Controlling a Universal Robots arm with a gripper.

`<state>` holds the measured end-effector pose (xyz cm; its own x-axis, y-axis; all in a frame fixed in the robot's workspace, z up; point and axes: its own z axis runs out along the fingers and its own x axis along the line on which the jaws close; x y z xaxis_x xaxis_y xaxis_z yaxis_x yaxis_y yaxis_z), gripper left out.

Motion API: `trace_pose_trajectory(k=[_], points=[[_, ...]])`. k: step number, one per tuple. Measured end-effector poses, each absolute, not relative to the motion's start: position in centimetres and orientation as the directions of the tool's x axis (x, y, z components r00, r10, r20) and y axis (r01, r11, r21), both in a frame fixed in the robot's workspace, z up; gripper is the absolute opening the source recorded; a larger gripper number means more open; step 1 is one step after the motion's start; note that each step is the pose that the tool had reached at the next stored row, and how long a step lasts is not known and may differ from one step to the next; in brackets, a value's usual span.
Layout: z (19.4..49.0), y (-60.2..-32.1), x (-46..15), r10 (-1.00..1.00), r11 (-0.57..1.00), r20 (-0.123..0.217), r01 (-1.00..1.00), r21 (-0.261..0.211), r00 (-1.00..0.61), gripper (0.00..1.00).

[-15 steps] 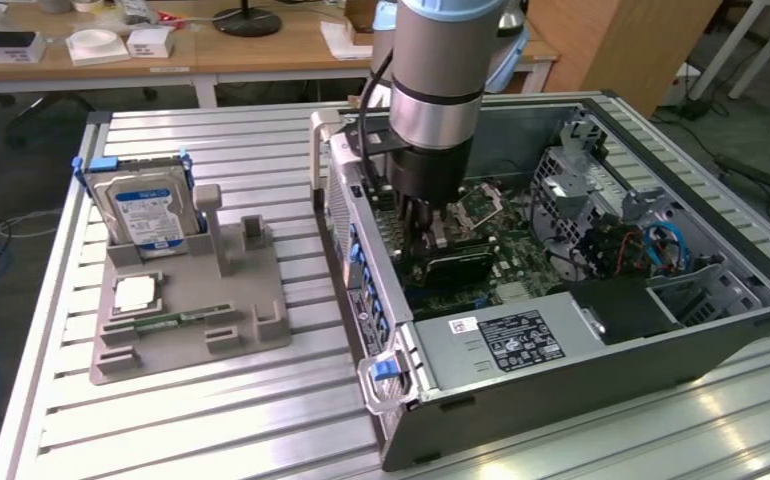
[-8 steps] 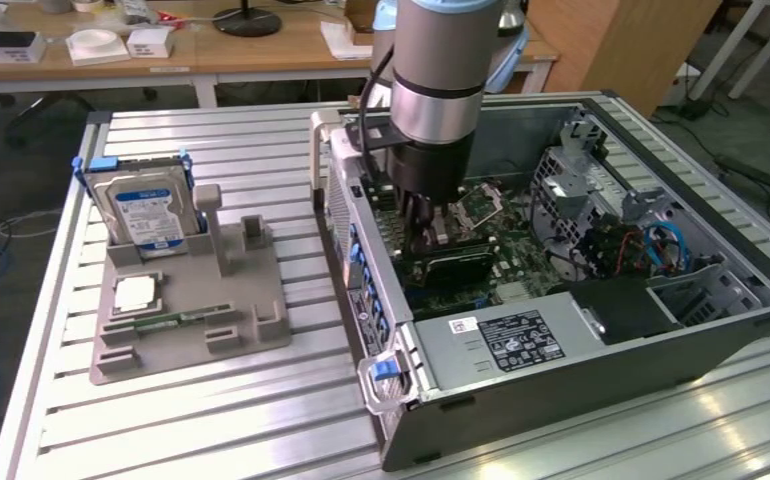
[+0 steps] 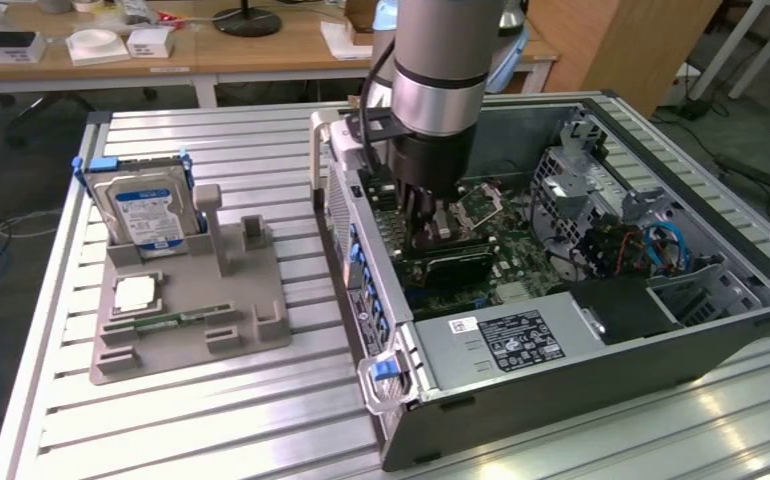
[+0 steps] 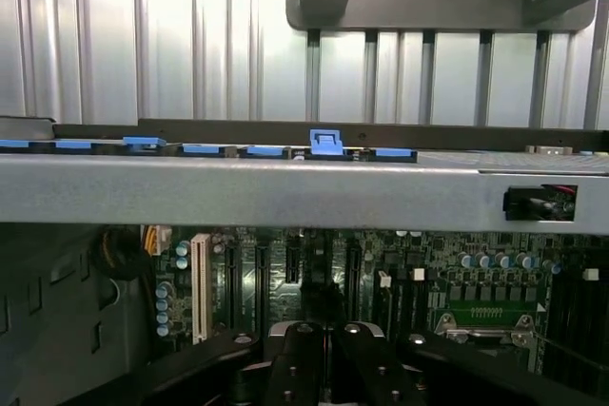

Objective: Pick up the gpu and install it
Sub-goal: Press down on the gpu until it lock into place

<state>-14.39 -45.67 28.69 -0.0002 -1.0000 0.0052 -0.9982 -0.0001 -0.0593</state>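
End effector [image 3: 428,232] reaches down inside the open dark-grey metal computer case [image 3: 705,345] lying on its side on the ribbed aluminium counter [image 3: 225,420]. Black fingers are pressed together, fully closed, directly above a flat black rectangular gpu card [image 3: 449,268] that stands on edge on the green motherboard [image 3: 525,270]. Fingertips sit at the card's top edge; whether they pinch it cannot be told.

Wrist view: the closed finger pair [image 4: 324,368] is over the motherboard's dark expansion slots [image 4: 285,278], the case's grey side wall with blue clips [image 4: 285,187] beyond.

On the exterior view's left, a grey plastic parts holder [image 3: 192,330] rests on the counter, well apart from the case. A silver hard drive with blue-white label [image 3: 145,210] stands upright in it; a square silvery processor chip [image 3: 137,294] and a narrow green memory stick [image 3: 172,322] lie flat.
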Motion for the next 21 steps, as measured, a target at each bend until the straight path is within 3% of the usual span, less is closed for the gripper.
trace_pose_trajectory(k=[7, 11, 21], points=[[29.01, -45.67, -14.37, -1.000, 0.000, 0.005, -0.999, -0.052, 0.000, 0.10], [29.01, -45.67, -14.19, -1.000, 0.000, 0.004, -1.000, 0.010, 0.000, 0.10], [29.02, -45.67, -14.05, -1.000, 0.000, 0.005, -0.995, 0.104, 0.001, 0.10]])
